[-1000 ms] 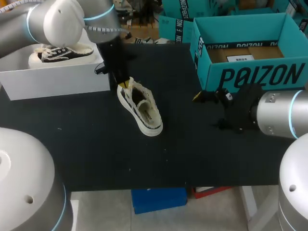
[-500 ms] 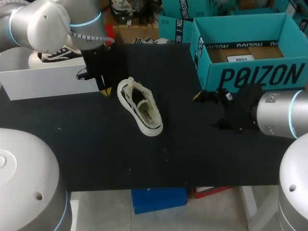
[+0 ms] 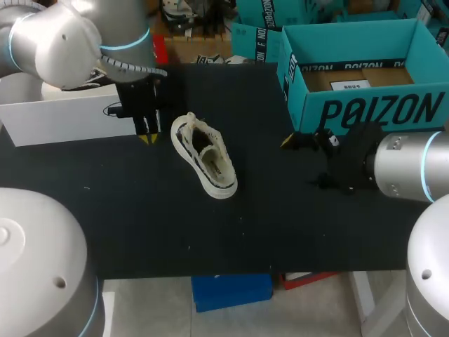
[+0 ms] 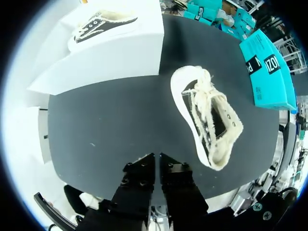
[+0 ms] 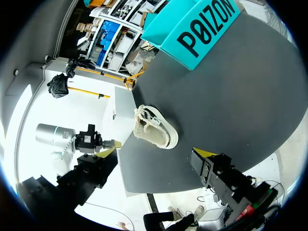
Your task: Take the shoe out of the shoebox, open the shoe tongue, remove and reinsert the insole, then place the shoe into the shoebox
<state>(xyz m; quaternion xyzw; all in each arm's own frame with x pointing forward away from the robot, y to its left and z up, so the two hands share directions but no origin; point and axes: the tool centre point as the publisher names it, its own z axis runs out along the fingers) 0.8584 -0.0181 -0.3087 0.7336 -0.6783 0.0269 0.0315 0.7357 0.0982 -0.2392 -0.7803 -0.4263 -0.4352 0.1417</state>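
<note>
While the cream shoe [image 3: 205,156] lies on the black desk [image 3: 280,225], outside the teal shoebox [image 3: 379,109], the left hand [image 3: 146,135] hangs just beside one end of it, apart from it. Probably this end is the toe, but the view is not clear enough. Its fingers are pressed together and pinch nothing. The right hand [image 5: 156,153] is well apart from the shoe, between it and the shoebox, with fingers spread wide and empty. Beyond the left hand from the shoe stands a white box [image 3: 77,119] carrying a black sneaker [image 4: 103,24].

The shoebox [image 3: 365,112] is cut off — left arm [image 3: 63,38] half-hides the white box [image 3: 70,121].
</note>
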